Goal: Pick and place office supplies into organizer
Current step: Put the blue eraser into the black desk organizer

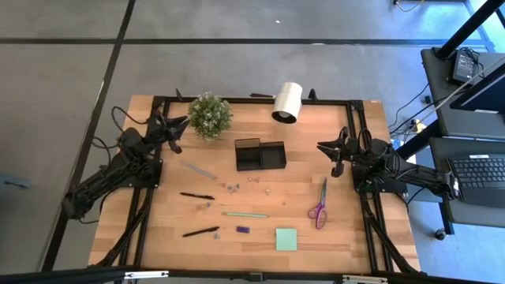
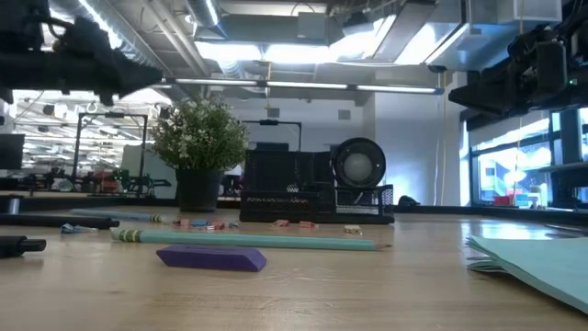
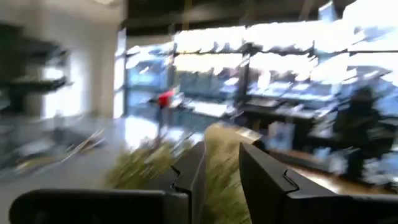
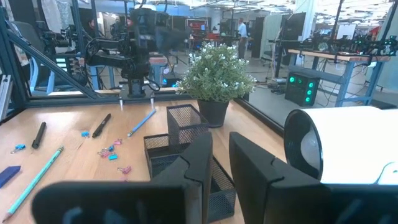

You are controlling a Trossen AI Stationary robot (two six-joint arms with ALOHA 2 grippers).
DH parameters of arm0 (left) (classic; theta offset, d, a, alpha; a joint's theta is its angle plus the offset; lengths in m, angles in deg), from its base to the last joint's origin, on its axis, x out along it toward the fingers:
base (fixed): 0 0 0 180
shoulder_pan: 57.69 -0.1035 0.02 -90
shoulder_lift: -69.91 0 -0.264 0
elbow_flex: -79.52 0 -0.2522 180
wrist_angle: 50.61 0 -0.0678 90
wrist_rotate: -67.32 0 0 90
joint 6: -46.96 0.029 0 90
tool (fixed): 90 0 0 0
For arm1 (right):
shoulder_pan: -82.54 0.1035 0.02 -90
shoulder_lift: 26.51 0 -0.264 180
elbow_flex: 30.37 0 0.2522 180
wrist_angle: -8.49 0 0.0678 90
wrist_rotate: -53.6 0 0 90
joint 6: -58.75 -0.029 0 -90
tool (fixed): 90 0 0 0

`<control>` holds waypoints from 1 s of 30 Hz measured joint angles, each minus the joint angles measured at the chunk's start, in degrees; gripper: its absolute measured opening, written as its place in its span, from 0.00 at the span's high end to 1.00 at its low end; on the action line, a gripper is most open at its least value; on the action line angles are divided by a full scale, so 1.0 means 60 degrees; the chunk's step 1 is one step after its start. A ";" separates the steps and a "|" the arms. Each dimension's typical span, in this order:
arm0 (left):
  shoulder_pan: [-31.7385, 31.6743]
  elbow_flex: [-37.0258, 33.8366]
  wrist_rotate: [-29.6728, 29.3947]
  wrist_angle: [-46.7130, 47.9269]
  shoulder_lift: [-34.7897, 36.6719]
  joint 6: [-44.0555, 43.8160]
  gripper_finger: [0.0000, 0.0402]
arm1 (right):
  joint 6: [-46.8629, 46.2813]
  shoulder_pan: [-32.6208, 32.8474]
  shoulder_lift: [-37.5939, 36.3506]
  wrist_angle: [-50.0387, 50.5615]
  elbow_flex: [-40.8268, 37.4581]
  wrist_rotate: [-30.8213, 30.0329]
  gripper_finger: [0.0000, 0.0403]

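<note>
On the wooden table (image 1: 158, 237), the black mesh organizer (image 1: 259, 155) stands a little behind the middle, between the potted plant (image 1: 210, 115) and the white lamp head near the far edge. Nothing shows inside it yet.

The supplies lie loose in front of it. The purple-handled scissors (image 1: 319, 205) lie toward the right edge and the green sticky-note pad (image 1: 286, 239) near the front edge. The pale green pencil (image 1: 245, 214), two black pens (image 1: 196, 196), a purple eraser (image 1: 243, 229) and small clips (image 1: 230, 188) are scattered mid-table.

The left gripper (image 1: 177, 137) hovers at the far left by the plant, fingers a narrow gap apart and empty. The right gripper (image 1: 337, 156) waits near the right edge, fingers also slightly parted, holding nothing.

The scissors look stiff and fairly light; gripping across the closed blades near the pivot seems safest (the handle loops would likely swing). The pad is flat and thin, so probably awkward to lift; an edge pinch seems best.
</note>
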 joint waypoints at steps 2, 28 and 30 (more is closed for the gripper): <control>0.0127 0.0199 0.0475 -0.0129 -0.0011 0.0000 0.77 | -0.0001 -0.0001 0.0002 0.0001 0.0001 0.0000 0.85; 0.6330 0.5570 0.0550 -0.1084 -0.7119 0.2822 0.68 | -0.0055 -0.0003 0.0003 0.0000 0.0003 0.0000 0.85; 0.6787 0.6073 0.0157 -0.0987 -0.7975 0.2828 0.68 | -0.0048 0.0000 0.0003 0.0002 0.0001 0.0000 0.85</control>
